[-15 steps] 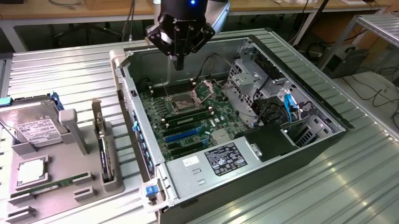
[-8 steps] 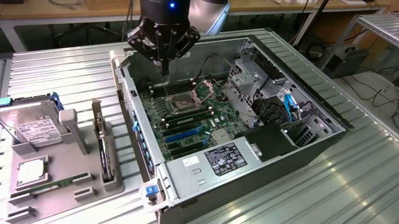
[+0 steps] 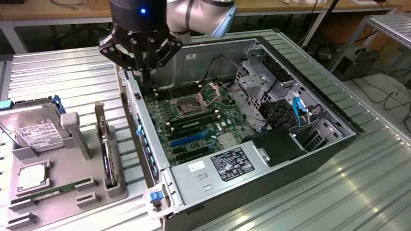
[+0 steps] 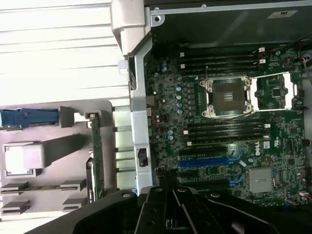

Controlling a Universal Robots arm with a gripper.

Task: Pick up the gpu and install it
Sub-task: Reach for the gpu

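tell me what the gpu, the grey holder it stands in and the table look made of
The gpu: green board, likely fibreglass laminate, with a bare silver metal end bracket. The grey holder: matte, uniform, blocky, probably plastic. The table: ribbed silver surface with streaky glare, so seemingly aluminium or steel.

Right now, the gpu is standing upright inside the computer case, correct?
Not quite. The gpu is standing upright, but in the grey holder beside the computer case, not inside it. The exterior view shows this.
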